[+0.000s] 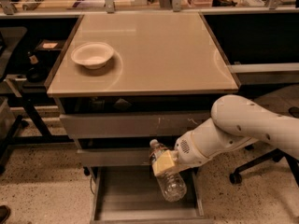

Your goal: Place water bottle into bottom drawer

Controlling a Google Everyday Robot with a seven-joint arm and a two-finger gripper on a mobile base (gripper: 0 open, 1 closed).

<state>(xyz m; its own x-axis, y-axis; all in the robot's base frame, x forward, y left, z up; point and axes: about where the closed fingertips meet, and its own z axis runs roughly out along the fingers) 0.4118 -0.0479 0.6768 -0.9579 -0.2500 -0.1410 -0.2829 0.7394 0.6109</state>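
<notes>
Carry mostly done, release not yet. Tool (163, 163) is clamped on the water bottle (171, 185), which hangs tilted, cap up-left, over the right side of the open bottom drawer (124, 197), apparently clear of its floor. Bottle is clear and crinkled with a small cap. Left to do: lower, let go.
</notes>
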